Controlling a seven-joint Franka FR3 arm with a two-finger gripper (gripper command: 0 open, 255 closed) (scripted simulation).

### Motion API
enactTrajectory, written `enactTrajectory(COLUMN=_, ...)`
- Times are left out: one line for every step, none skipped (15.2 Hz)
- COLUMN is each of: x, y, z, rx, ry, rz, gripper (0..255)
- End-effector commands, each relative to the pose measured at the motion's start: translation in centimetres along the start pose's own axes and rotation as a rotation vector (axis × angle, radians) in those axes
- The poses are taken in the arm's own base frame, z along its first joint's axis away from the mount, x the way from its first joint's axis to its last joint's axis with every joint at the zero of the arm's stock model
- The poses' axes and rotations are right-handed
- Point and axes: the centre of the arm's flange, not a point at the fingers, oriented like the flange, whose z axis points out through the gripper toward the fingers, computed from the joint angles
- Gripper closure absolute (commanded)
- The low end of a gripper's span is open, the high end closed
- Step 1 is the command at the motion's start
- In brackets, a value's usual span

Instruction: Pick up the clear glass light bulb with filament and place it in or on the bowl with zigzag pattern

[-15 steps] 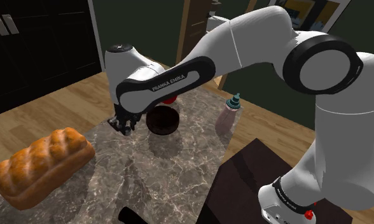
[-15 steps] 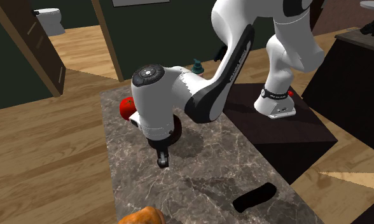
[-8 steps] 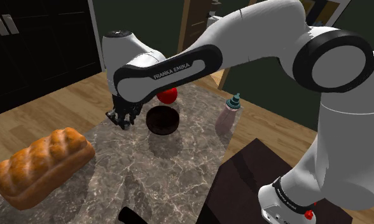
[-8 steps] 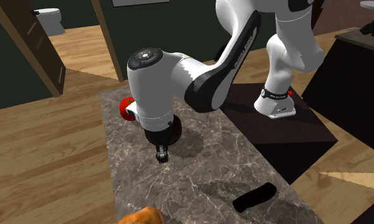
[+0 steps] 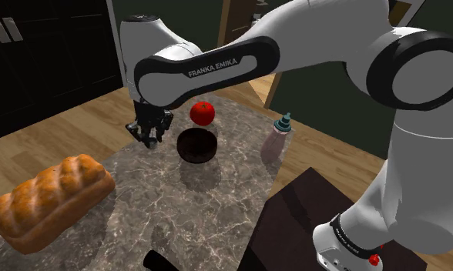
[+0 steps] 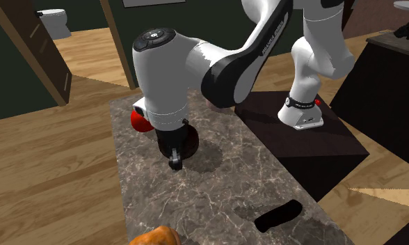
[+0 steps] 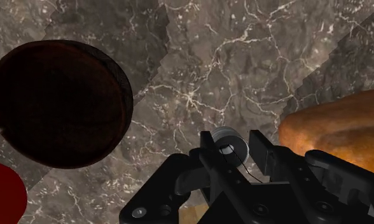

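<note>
The pincer point(image 5: 149, 137), clamped on the light bulb point(image 7: 229, 144), hangs just left of the dark bowl point(image 5: 196, 157) in the shoulder view.

Reaching up and left from the stand point(image 5: 310, 223), hanging the black gripper point(image 5: 149, 132) over the marble tabletop point(image 5: 179, 200), just beside 1 dark bowl point(image 5: 196, 145), on the shoulder view's left. Standing apart from 1 red fruit point(image 5: 203, 114) behind the bowl, 1 bottle point(image 5: 276, 138) and 1 bread loaf point(image 5: 52, 200).

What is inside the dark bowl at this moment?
Nothing shows inside the bowl in the wrist view, though its inside is very dark. The light bulb is beside it, clasped between the fingers.
</note>
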Motion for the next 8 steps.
enactTrajectory(x=0.0, y=0.0, z=-0.8, rx=0.0, ry=0.0, rz=0.0, gripper=255)
enactTrajectory(x=-0.1, y=1.3, z=-0.8, rx=0.0, ry=0.0, rz=0.0, gripper=255)
enactTrajectory(x=-0.2, y=2.6, z=-0.8, rx=0.0, ry=0.0, rz=0.0, gripper=255)
enactTrajectory(x=-0.3, y=3.9, z=-0.8, rx=0.0, ry=0.0, rz=0.0, gripper=255)
enactTrajectory(x=-0.4, y=5.2, z=-0.8, rx=0.0, ry=0.0, rz=0.0, gripper=255)
enactTrajectory(x=-0.5, y=6.5, z=-0.8, rx=0.0, ry=0.0, rz=0.0, gripper=255)
enactTrajectory(x=-0.6, y=7.9, z=-0.8, rx=0.0, ry=0.0, rz=0.0, gripper=255)
enactTrajectory(x=-0.7, y=9.2, z=-0.7, rx=0.0, ry=0.0, rz=0.0, gripper=255)
